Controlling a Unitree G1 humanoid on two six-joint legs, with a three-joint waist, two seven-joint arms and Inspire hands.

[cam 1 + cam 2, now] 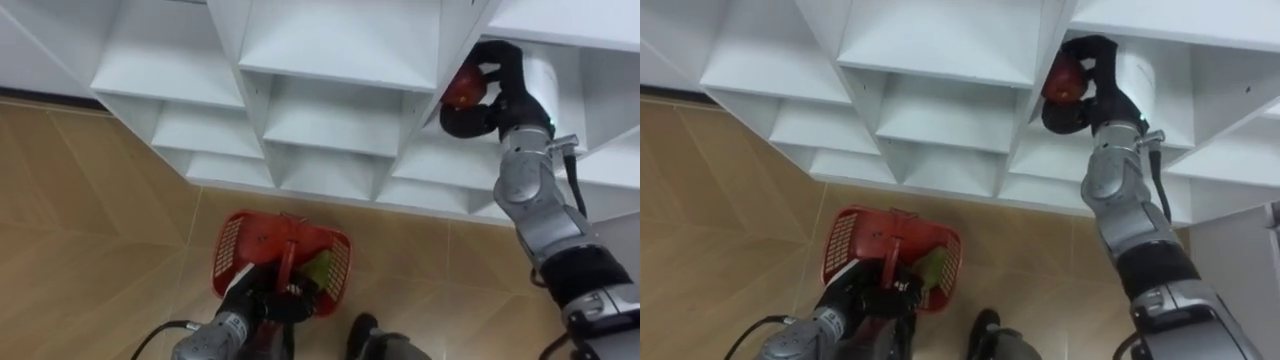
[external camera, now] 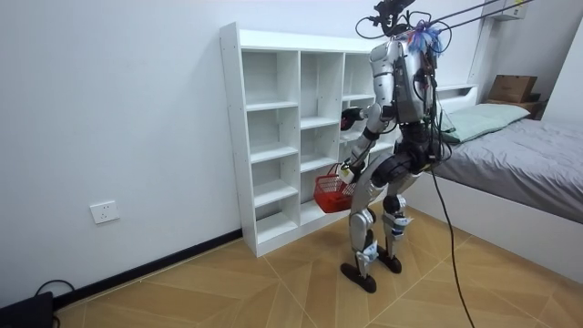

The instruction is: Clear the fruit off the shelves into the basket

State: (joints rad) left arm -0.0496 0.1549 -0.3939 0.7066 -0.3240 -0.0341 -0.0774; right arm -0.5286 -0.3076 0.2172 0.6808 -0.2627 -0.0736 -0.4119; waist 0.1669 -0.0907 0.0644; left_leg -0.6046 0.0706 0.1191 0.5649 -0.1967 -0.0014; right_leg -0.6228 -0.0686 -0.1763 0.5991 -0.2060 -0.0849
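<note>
My right hand (image 1: pixel 492 92) (image 1: pixel 1092 78) is raised at the front of a shelf compartment of the white closet (image 1: pixel 330 100) (image 2: pixel 273 137), its fingers curled round a red fruit (image 1: pixel 463 88) (image 1: pixel 1065 80). Low in the eye views, my left hand (image 1: pixel 262 302) (image 1: pixel 868 298) is shut on the handle of a red basket (image 1: pixel 235 250) (image 1: pixel 845 245) that hangs above the floor. A green fruit (image 1: pixel 322 268) (image 1: pixel 932 266) lies inside the basket. In the room view I stand facing the closet, with the red basket (image 2: pixel 330 191) held by my knee.
The closet's open compartments look bare. Wooden floor (image 1: pixel 80 200) lies in front of it. A bed (image 2: pixel 510 155) with grey bedding stands behind me at the room view's right, and a cardboard box (image 2: pixel 512 87) sits at its head.
</note>
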